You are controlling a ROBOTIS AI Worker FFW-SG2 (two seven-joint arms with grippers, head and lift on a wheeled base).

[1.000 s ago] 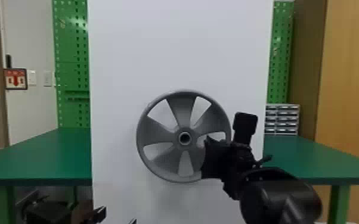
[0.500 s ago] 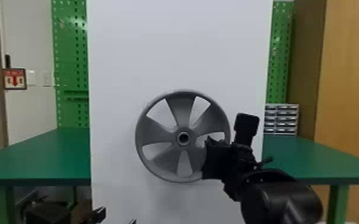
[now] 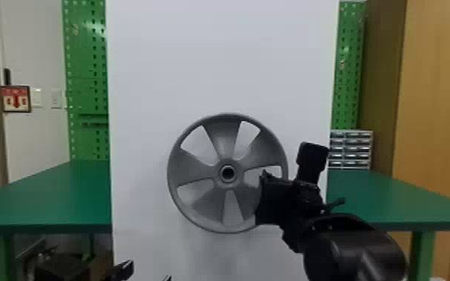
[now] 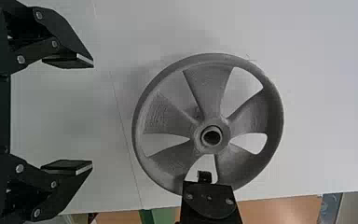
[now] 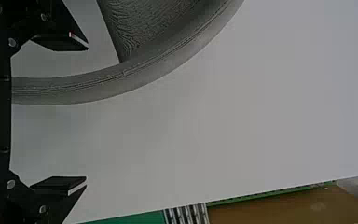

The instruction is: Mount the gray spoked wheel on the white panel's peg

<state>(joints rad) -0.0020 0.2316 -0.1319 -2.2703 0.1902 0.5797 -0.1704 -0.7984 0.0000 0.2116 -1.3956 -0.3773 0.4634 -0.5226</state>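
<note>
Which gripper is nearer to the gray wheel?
Right. The right gripper is at the right side of the gray wheel, rim between its open fingers; the left gripper is apart from it, lower and to the left.

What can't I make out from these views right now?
Peg fit: in the head and left wrist views, the wheel's body hides whatever is behind it, and the dark bore leaves its inside unclear.
Wheel's rim: head view, partly covered by the right hand.
Most of the wheel: right wrist view, cut off by the top edge.
Left hand: head view, mostly cut off by the bottom edge.
</note>
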